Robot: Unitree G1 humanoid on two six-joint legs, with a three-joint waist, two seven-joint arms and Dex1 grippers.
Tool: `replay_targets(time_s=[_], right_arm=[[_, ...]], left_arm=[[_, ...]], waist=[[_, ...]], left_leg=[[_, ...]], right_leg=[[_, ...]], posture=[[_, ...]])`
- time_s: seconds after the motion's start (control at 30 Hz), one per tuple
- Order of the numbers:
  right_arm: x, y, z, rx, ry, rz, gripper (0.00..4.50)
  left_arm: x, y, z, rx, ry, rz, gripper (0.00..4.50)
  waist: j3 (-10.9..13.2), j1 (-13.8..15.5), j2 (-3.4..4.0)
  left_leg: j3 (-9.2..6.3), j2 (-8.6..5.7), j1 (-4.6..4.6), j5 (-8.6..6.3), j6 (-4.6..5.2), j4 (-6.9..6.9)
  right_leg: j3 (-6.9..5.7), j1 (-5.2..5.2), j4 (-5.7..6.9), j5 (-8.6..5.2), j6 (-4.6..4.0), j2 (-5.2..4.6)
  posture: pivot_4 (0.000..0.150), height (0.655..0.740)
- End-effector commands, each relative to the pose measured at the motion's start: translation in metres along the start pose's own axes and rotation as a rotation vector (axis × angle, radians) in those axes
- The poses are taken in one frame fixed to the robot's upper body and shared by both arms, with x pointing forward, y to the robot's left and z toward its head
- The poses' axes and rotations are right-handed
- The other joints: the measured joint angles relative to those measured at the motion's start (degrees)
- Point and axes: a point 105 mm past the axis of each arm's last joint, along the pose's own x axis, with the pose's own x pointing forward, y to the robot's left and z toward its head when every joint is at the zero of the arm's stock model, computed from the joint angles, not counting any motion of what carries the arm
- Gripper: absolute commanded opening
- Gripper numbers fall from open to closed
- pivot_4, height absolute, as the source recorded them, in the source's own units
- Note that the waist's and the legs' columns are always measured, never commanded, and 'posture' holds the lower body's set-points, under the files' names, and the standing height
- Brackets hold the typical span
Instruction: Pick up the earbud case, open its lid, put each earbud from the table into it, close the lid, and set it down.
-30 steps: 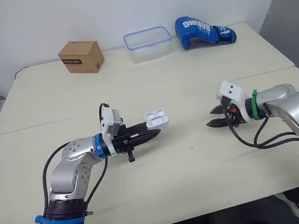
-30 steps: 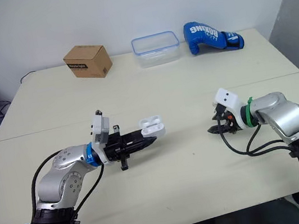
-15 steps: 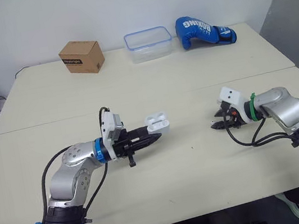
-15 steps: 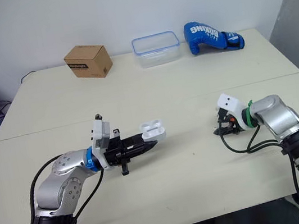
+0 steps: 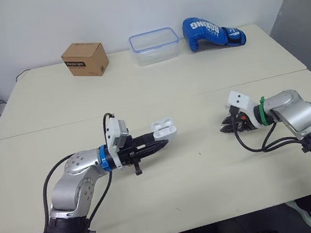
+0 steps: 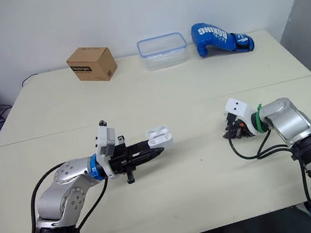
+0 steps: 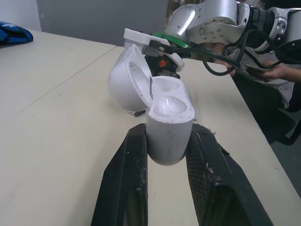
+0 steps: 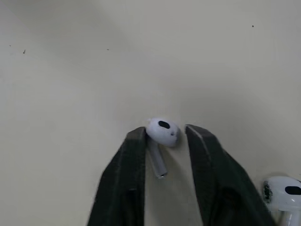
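Earbud case [image 5: 164, 128]: white, lid [image 7: 129, 77] hinged back, both sockets empty. It sits just left of centre in the head view, lifted clear of the desk [image 5: 209, 78]. The left pincer [image 5: 161, 144] is closed onto its rounded base, mouth facing up.

First earbud [image 8: 162, 132]: lies on the desk at the middle of the right wrist view, stem running back between the fingers. The right pincer [image 8: 164, 135] straddles it, narrowly parted. One finger touches the bud's head and a slim gap shows at the other (no firm clamp yet, by my reading). In the head view this is right of centre, well apart from the case.

Second earbud [image 8: 284, 190]: lower right corner of that wrist view, on the desk just beside the pincer's finger.

Handling, judged: the buds are light, hard, glossy and rounded, so likely to squirt out of a hard pinch. Best taken across the head, leaving the stem free to drop into its socket. The case is stiff and slick too. Its hinge looks the weak part, so grip the base, never the lid.

Top of frame, along the desk's far edge: cardboard box [image 5: 83, 58], clear plastic container [image 5: 154, 45], blue boxing glove [image 5: 211, 32].
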Motion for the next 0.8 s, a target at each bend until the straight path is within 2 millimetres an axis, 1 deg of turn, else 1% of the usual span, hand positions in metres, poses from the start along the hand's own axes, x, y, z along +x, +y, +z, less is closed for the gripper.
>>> replay_targets(time_s=[0.03,0.13,0.23,0.37,0.4,0.47,0.53,0.63,0.8], right_arm=[[-0.001,0.001,-0.003,0.006,0.009,0.001,0.40],[-0.002,0.001,-0.005,-0.001,0.021,0.002,0.40],[-0.011,0.005,-0.004,-0.100,0.047,0.021,0.40],[-0.029,0.027,0.002,-0.266,0.079,0.128,0.40],[-0.032,0.034,0.002,-0.303,0.095,0.166,0.40],[-0.035,0.041,0.002,-0.340,0.115,0.207,0.40],[-0.038,0.048,-0.003,-0.390,0.154,0.245,0.40],[-0.040,0.051,-0.016,-0.469,0.235,0.274,0.40],[-0.040,0.054,-0.024,-0.507,0.266,0.300,0.40]], left_arm=[[0.000,-0.004,0.011,0.043,-0.022,-0.022,0.74],[0.000,-0.005,0.011,0.043,-0.020,-0.024,0.74],[0.000,-0.005,0.011,0.044,-0.015,-0.029,0.74],[0.000,-0.005,0.011,0.047,-0.009,-0.038,0.74],[0.000,-0.006,0.011,0.047,-0.010,-0.045,0.74],[0.001,-0.006,0.011,0.048,-0.011,-0.053,0.74],[0.002,-0.008,0.011,0.046,-0.011,-0.069,0.74],[0.003,-0.010,0.011,0.045,-0.009,-0.084,0.74],[0.004,-0.013,0.010,0.043,-0.005,-0.095,0.74]], waist=[[0.00,0.00,0.00],[0.00,0.00,0.00],[0.00,0.04,0.00],[0.00,0.20,0.00],[0.00,0.17,0.00],[0.00,0.12,0.00],[0.00,0.04,0.00],[0.00,0.08,0.00],[0.00,0.11,0.00]], left_leg=[[0.00,0.00,0.00,0.00,0.00,0.00],[0.00,0.00,0.00,0.00,0.00,0.00],[0.00,0.00,0.00,0.00,0.00,0.00],[-0.01,-0.02,-0.04,0.00,0.00,0.00],[0.00,-0.03,-0.03,0.00,0.00,0.00],[0.02,-0.01,-0.02,0.00,0.00,0.00],[0.03,0.03,0.03,0.00,0.00,0.00],[0.03,0.02,0.03,0.00,0.00,0.00],[0.06,0.01,0.02,0.00,0.00,0.00]], right_leg=[[0.00,0.00,0.00,0.00,0.00,0.00],[0.00,0.00,0.00,0.00,0.00,0.00],[0.00,0.00,0.00,0.00,0.00,0.00],[-0.02,-0.01,-0.04,0.00,0.00,-0.01],[-0.01,-0.01,-0.03,0.00,0.00,-0.02],[-0.01,-0.01,0.00,0.00,0.01,-0.02],[-0.01,0.01,0.01,0.00,0.01,0.00],[-0.02,0.01,-0.01,0.00,0.01,0.00],[0.00,0.01,0.00,0.00,0.01,-0.01]], posture=[[0.150,0.7307],[0.150,0.7307],[0.150,0.7307],[0.150,0.7307],[0.150,0.7307],[0.150,0.7307],[0.150,0.7307],[0.150,0.7307],[0.150,0.7307]])
